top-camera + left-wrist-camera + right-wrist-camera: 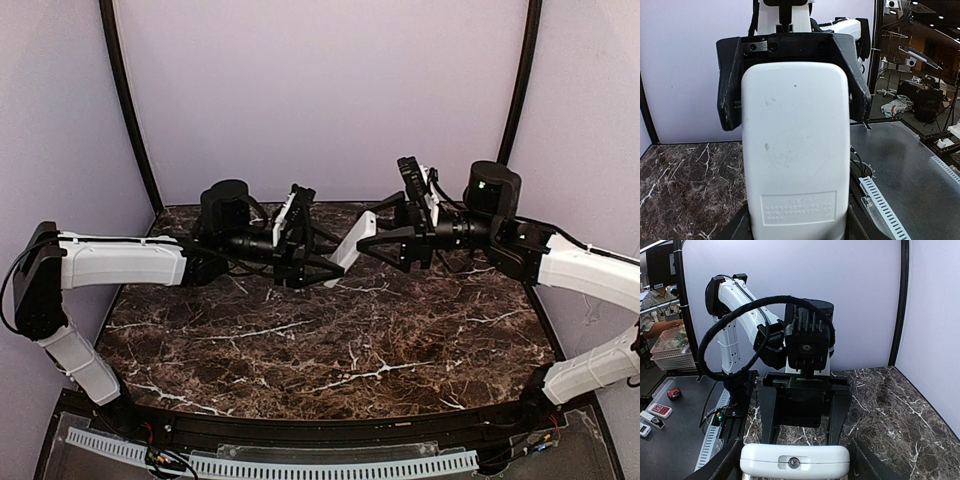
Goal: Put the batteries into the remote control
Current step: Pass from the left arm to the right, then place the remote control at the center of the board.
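Note:
The white remote control (352, 245) hangs tilted in the air between my two grippers above the back of the marble table (330, 350). The left wrist view shows its plain white back with an embossed label (795, 140). The right wrist view shows its end face with a small round emitter (795, 461). My left gripper (335, 275) is shut on its lower end. My right gripper (365, 247) closes on the other end, its fingers (727, 95) flanking the remote. The batteries are out of view.
Purple walls stand behind and beside the table. Off the table's near edge, a dark surface holds a small red object (673, 393) and other small remotes (659, 410). A white slotted cable duct (300, 465) runs along the near edge.

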